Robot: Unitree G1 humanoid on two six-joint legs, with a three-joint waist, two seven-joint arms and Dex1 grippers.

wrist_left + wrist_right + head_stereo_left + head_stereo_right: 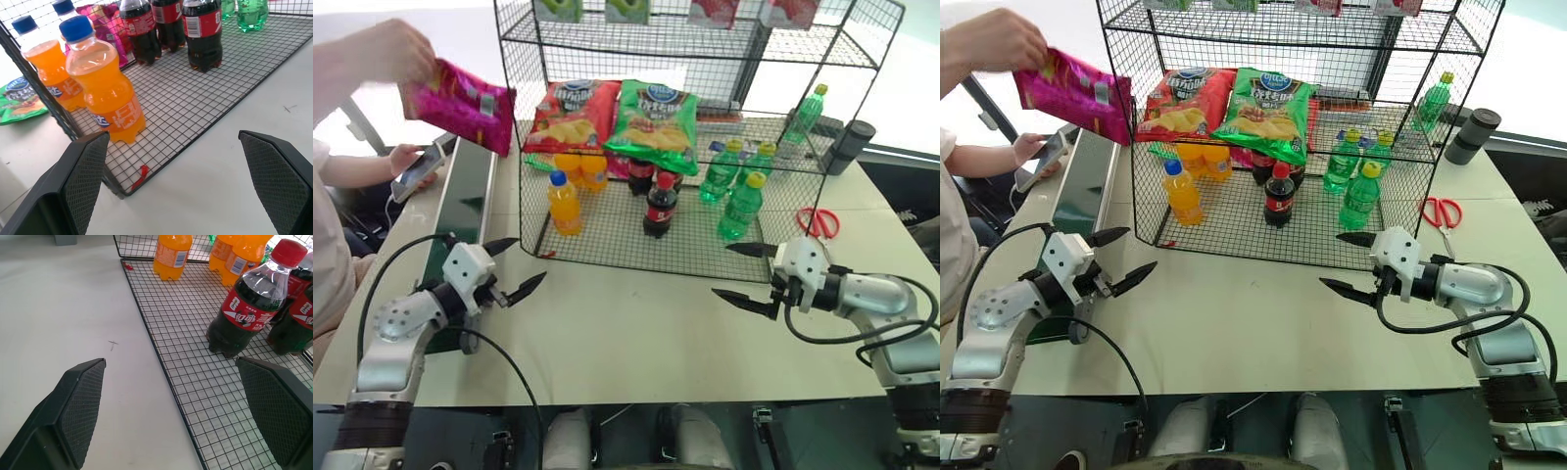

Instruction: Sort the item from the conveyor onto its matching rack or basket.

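Dangling from a person's hand (pixel 396 49) above the conveyor (pixel 470 196), the magenta crisp bag (pixel 460 103) looks light, puffy, slippery; pinch a crimped edge. Left gripper (pixel 514 266) and right gripper (pixel 744 272) gape empty before the wire rack (pixel 705 127).

Silver-grey arms, white wrist blocks, black pointed fingers (pixel 523 290) (mesh-textured pads), looping black cables.

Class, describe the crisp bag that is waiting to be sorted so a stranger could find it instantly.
Start at the big black wire rack, then look to its left, above the dark-green conveyor. A person's hand holds a magenta-pink crisp bag in the air there, unlike the red and green bags lying on the rack's shelf.
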